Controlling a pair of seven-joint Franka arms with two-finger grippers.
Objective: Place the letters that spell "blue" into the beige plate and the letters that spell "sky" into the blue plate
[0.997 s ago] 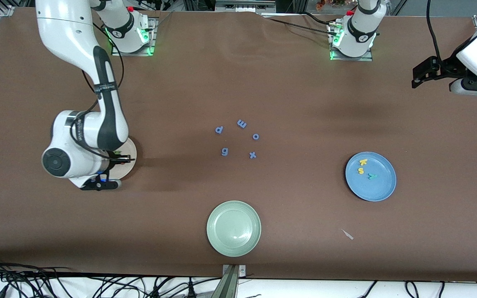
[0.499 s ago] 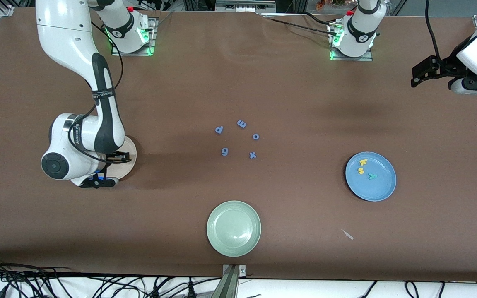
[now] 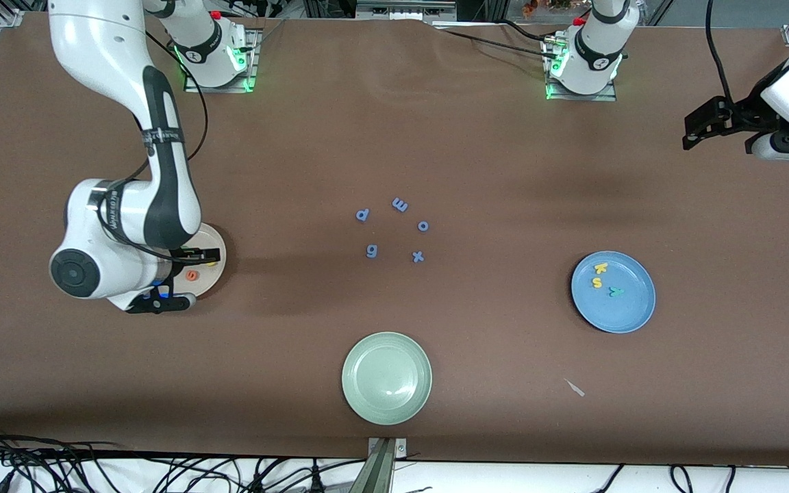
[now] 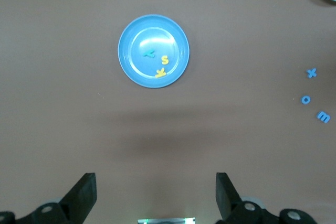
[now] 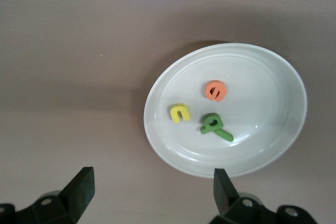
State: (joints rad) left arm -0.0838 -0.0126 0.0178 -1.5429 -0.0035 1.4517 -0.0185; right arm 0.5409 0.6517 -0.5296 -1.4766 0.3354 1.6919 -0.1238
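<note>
The letters look light, soft and thin, best pinched across their edges. Taking the green plate as landmark: toward the right arm's end and farther from the camera, the beige plate holds the orange e, yellow u, green b and l. The right gripper hangs released above it. Toward the left arm's end, the blue plate holds k, s and y. The left gripper waits open, empty.
</note>
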